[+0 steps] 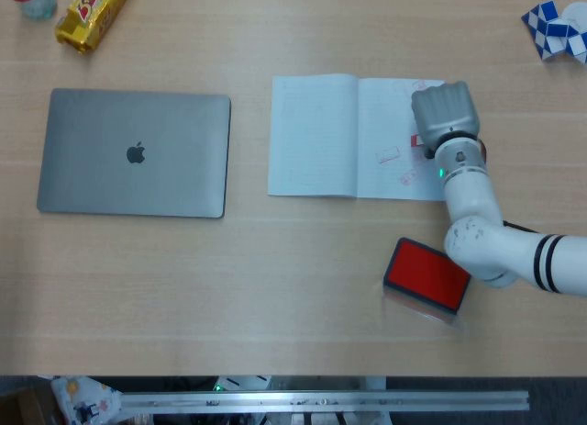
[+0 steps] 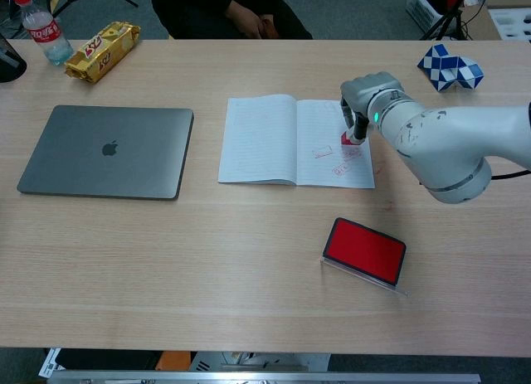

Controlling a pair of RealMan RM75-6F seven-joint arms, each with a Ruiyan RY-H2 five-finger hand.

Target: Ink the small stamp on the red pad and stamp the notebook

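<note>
chest view shows your right hand [image 2: 365, 102] over the right page of the open notebook [image 2: 265, 139], fingers curled down around the small stamp [image 2: 349, 138], whose red base peeks out under the fingertips and meets the paper. you are gripping the stamp; it stands on the page near the notebook's right edge. several red stamp marks [image 2: 332, 156] lie on that same page, just left of and below the stamp.

from the head view, the back of your right hand [image 1: 445, 113] covers the stamp almost wholly, so only a sliver of red shows beside the wrist. a green light glows on the wrist there. the white forearm runs down and right from the hand, passing just beside the red ink pad [image 1: 426, 275].

the red ink pad [image 2: 364, 250] sits open on the table [image 2: 249, 260], well apart from the notebook, nearer the front edge, with its clear lid lying flat beneath its front side.

your left hand does not show in either view.

left of the notebook a closed grey macbook [image 2: 106, 150] lies flat. at the far left corner are a plastic bottle with a red cap [image 2: 46, 34] and a yellow snack packet [image 2: 101, 51]. at the far right a blue and white snake puzzle [image 2: 452, 67] rests on the table. a person in dark clothes [image 2: 228, 11] sits behind the far edge.
</note>
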